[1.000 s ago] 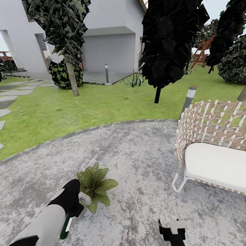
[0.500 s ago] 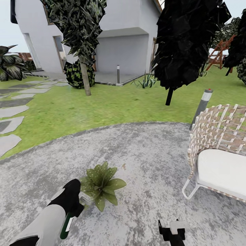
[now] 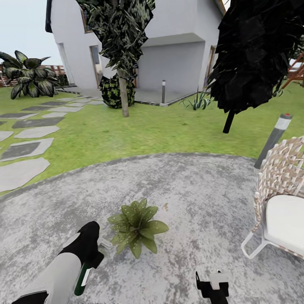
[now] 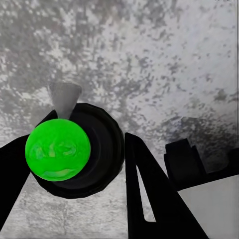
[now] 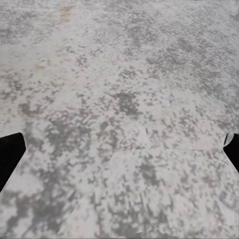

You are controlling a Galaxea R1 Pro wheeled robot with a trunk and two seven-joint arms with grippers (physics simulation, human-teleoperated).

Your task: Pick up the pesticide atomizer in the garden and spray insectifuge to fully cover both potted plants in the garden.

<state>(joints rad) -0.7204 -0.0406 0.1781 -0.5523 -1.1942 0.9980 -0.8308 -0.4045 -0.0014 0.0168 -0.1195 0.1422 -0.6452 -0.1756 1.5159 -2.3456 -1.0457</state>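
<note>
Nearest in the head view, the left gripper [image 3: 90, 247] is mostly hidden by its own black-and-white wrist, and of the pesticide atomizer [image 3: 81, 282] it holds only a dark green strip shows below the wrist, with a pale nozzle tip poking out toward the plant. The left wrist view is clearer: the black fingers [image 4: 149, 194] are clamped on either side of the atomizer [image 4: 74, 149], seen end-on as a bright green cap over a dark round body, with a grey nozzle cone beyond it above speckled paving [image 4: 149, 59]. The right gripper [image 3: 212, 285] is cut off at the frame's lower edge; in its wrist view only two dark finger corners sit at opposite edges, spread wide apart over bare paving [image 5: 119, 99]. Just beyond the nozzle stands one potted plant [image 3: 137, 226], its pot hidden under the leaves. Farther right a wicker bench [image 3: 283, 185] is cut by the frame edge, a grey bollard light [image 3: 275, 137] behind it. Beyond lie lawn [image 3: 139, 131], stepping stones [image 3: 25, 147], trees and a white house [image 3: 181, 50]
</note>
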